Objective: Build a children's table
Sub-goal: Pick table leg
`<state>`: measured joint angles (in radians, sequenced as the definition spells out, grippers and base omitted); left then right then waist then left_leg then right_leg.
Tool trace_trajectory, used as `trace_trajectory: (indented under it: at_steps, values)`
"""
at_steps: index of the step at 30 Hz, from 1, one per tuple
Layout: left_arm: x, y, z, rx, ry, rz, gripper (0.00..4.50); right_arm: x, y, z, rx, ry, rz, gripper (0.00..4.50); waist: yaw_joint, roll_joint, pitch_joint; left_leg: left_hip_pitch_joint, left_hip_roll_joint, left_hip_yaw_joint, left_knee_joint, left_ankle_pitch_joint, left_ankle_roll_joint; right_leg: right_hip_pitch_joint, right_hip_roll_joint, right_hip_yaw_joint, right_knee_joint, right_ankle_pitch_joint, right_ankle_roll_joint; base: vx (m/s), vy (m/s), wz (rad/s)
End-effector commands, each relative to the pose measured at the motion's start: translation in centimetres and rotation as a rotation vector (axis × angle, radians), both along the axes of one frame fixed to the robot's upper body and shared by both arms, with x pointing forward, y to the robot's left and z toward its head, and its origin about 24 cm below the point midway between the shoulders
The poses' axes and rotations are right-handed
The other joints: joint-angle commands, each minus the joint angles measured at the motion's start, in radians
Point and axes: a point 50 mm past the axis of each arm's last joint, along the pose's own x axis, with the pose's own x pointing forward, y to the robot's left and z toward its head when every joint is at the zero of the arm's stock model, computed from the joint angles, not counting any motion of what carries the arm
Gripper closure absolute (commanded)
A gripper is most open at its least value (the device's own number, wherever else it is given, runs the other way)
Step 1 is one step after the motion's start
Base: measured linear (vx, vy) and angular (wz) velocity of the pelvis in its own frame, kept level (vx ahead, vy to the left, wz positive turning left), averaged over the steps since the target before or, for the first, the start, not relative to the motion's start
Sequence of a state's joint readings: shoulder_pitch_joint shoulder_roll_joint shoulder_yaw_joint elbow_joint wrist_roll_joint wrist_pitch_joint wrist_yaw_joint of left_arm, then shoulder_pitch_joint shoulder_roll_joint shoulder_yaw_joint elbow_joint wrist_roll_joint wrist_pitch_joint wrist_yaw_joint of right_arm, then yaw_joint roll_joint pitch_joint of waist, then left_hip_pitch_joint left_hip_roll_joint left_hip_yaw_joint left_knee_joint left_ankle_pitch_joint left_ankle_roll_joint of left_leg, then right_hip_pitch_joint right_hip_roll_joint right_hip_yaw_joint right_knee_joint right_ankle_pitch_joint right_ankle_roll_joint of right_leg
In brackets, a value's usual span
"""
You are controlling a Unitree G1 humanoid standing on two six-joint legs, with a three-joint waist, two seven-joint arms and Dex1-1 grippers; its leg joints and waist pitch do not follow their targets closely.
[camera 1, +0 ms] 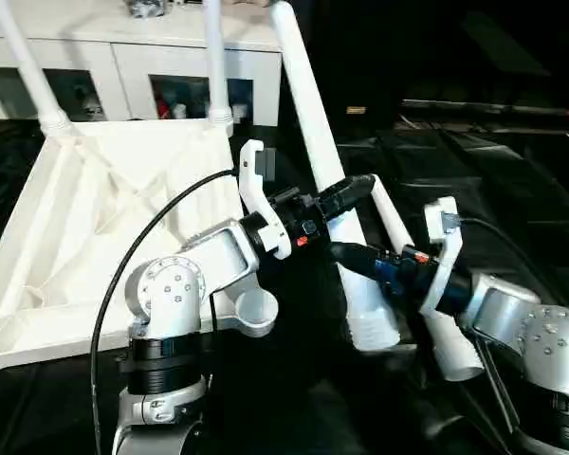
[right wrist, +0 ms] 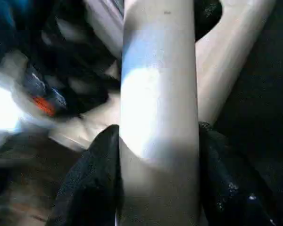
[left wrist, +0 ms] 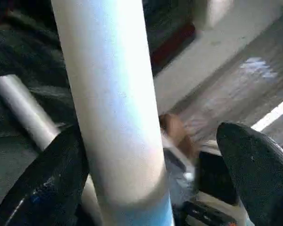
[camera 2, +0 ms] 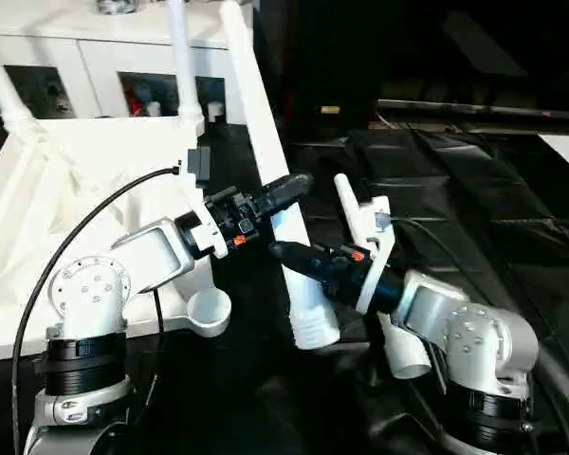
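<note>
- The tabletop (camera 1: 104, 218) lies upside down on our left, ribbed underside up, with two legs (camera 1: 216, 62) already standing in its far corner sockets and the near corner socket (camera 1: 254, 311) empty, just below our left forearm.
- The third leg (camera 1: 313, 142) runs steeply tilted, its top leaning away toward the white cabinet (camera 1: 123, 57) and its lower end (camera 1: 375, 327) down on the dark floor covering, right of the empty socket and apart from it.
- A fourth leg (camera 1: 450, 351) lies on the floor beside it, under our right arm.
- Our right gripper (right wrist: 158, 155) clamps the tilted leg low down, a finger pressed to each side, so it holds the leg.
- Our left gripper (camera 1: 346, 190) stands wide open higher up; the leg passes between its fingers (left wrist: 254, 165), close against one and clear of the other.
- We judge the coming move turns on this: the leg's foot must travel left to the near socket and its long axis come upright, and the right gripper is the one carrying it.
</note>
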<state>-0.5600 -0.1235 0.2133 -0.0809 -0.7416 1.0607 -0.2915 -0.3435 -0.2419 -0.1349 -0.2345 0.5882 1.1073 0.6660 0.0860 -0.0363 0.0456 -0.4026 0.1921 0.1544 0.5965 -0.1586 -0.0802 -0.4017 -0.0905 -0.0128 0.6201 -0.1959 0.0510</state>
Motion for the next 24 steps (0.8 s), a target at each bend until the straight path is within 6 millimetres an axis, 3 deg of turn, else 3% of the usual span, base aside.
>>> trace_trajectory:
  at_steps: [1, 3, 7, 13, 19, 20, 24]
  values:
    - [0.1, -0.8, 0.3, 0.051, 0.002, 0.016, 0.36, 0.9, 1.0, -0.6, -0.17, -0.03, -0.089, 2.66, -0.002, -0.008, -0.06, 0.019, 0.013, 0.009, -0.077, -0.186, -0.055, 0.039, -0.02, 0.011, -0.089, -0.232, -0.105, 0.0, 0.0, 0.0]
    - [0.3, -0.7, 0.0, 0.085, 0.013, 0.043, 0.36, 1.2, 1.5, -0.5, -0.21, -0.057, -0.117, 2.66, -0.003, -0.006, -0.062, 0.022, 0.013, 0.009, -0.077, -0.183, -0.054, 0.038, -0.019, 0.011, -0.088, -0.219, -0.101, 0.0, 0.0, 0.0]
    - [0.7, -0.3, -0.5, 0.141, 0.02, 0.093, 0.8, 1.4, 2.3, 0.0, -0.248, -0.106, -0.128, 2.66, -0.001, -0.003, -0.065, 0.023, 0.012, 0.01, -0.075, -0.147, -0.047, 0.04, -0.015, 0.01, -0.079, -0.109, -0.117, 0.0, 0.0, 0.0]
    - [1.2, 0.1, -0.2, 0.115, 0.035, 0.154, 1.29, 1.7, 3.4, -0.1, -0.318, -0.161, -0.172, 2.66, -0.002, -0.003, -0.067, 0.021, 0.01, 0.012, -0.071, -0.117, -0.037, 0.048, -0.015, 0.01, -0.07, -0.025, -0.138, 0.0, 0.0, 0.0]
    - [1.6, 0.5, -0.3, 0.09, 0.054, 0.195, 1.73, 1.8, 3.8, -0.4, -0.352, -0.171, -0.187, 2.66, -0.003, -0.005, -0.063, 0.024, 0.011, 0.011, -0.074, -0.181, -0.045, 0.044, -0.016, 0.011, -0.078, -0.122, -0.119, 0.0, 0.0, 0.0]
    - [1.5, 0.5, -0.3, 0.088, 0.053, 0.193, 1.98, 1.8, 3.9, -0.4, -0.352, -0.172, -0.185, 2.66, -0.003, -0.005, -0.063, 0.024, 0.011, 0.011, -0.075, -0.183, -0.045, 0.043, -0.016, 0.011, -0.079, -0.127, -0.116, 0.0, 0.0, 0.0]
    - [1.5, 0.4, -0.3, 0.083, 0.046, 0.185, 2.11, 1.8, 4.1, -0.4, -0.353, -0.18, -0.178, 2.66, -0.003, -0.004, -0.063, 0.023, 0.011, 0.011, -0.074, -0.182, -0.046, 0.042, -0.016, 0.011, -0.079, -0.128, -0.106, 0.0, 0.0, 0.0]
